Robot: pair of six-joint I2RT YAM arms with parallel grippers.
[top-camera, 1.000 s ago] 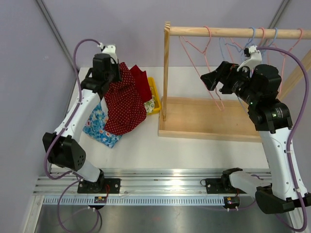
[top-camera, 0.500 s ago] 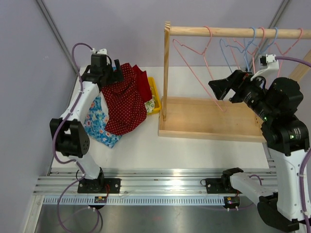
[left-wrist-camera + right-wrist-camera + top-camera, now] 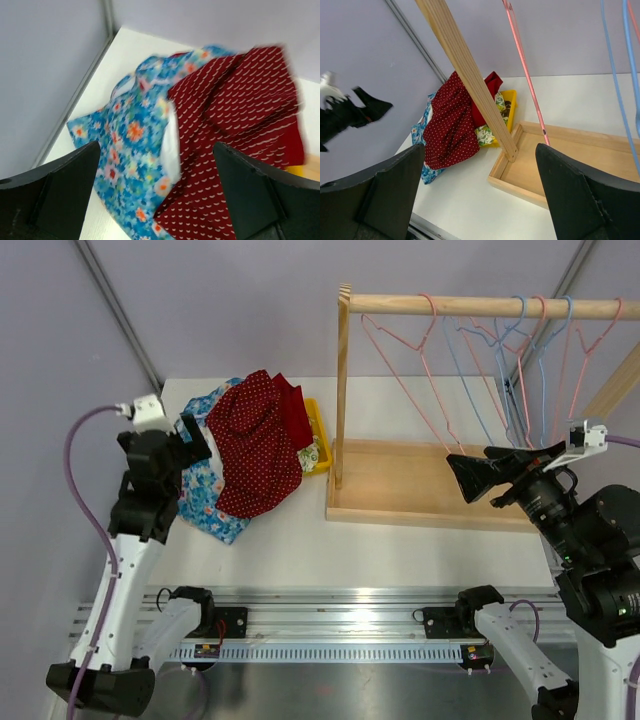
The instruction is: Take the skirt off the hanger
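Note:
The skirt point(image 3: 255, 445), red with white dots, lies crumpled on a pile of clothes at the table's back left, off any hanger; it also shows in the wrist views point(image 3: 240, 125) point(image 3: 451, 125). Several bare wire hangers hang from the wooden rail point(image 3: 480, 306), the leftmost a pink hanger point(image 3: 405, 355) point(image 3: 522, 65). My left gripper point(image 3: 194, 438) point(image 3: 156, 145) stands open just left of the pile, above the clothes and holding nothing. Near the rack's right end my right gripper point(image 3: 480, 475) point(image 3: 480, 149) is open and empty, below and in front of the hangers.
A blue floral garment point(image 3: 205, 508) point(image 3: 125, 150) lies under the skirt. A yellow tray point(image 3: 318, 435) with more cloth sits beside the rack's upright post point(image 3: 341, 390). The rack stands in a wooden base tray point(image 3: 420, 502). Purple walls close in the left and back.
The left gripper opened, let go of the skirt and drew back toward the near left. The right arm pulled away from the hangers, down and to the right.

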